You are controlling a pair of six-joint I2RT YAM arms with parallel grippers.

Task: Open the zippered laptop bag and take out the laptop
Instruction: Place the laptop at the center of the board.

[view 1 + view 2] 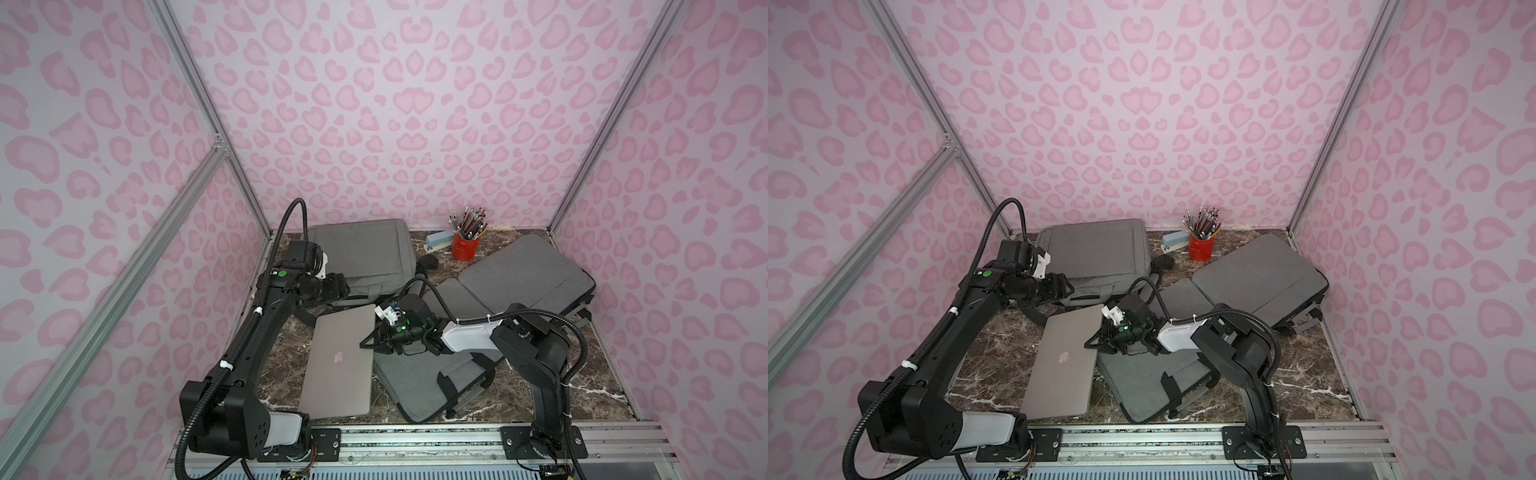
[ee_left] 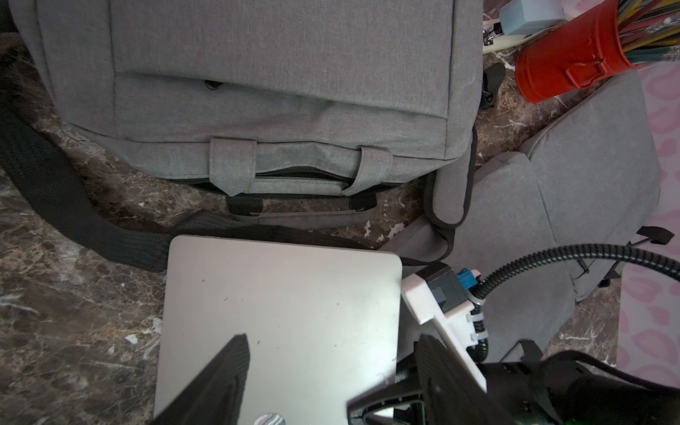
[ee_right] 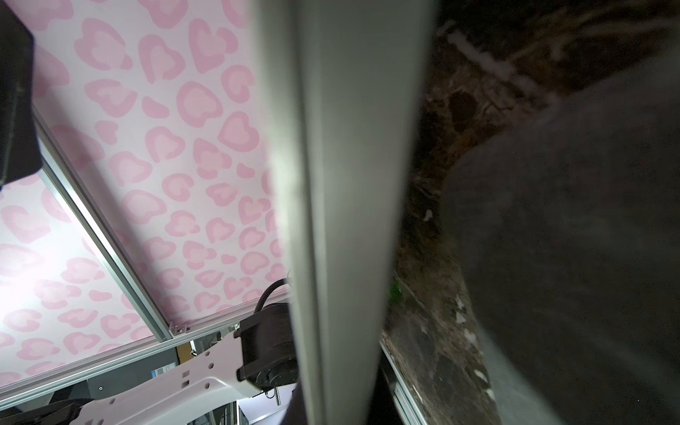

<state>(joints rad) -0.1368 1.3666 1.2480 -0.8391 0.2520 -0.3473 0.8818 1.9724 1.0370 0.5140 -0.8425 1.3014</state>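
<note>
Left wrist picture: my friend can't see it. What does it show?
A closed silver laptop sits just under the left gripper, whose jaws stand open. Beyond it, on the dark marble table, lie a grey backpack with a black strap and a red pot full of pencils.

The laptop, silver, lid shut and logo up, is out of the bag. Its long side runs toward 12 o'clock, and my right gripper pinches its 3 o'clock edge. The bag, gray with black straps, lies flat just beside it at 4 o'clock.
</note>
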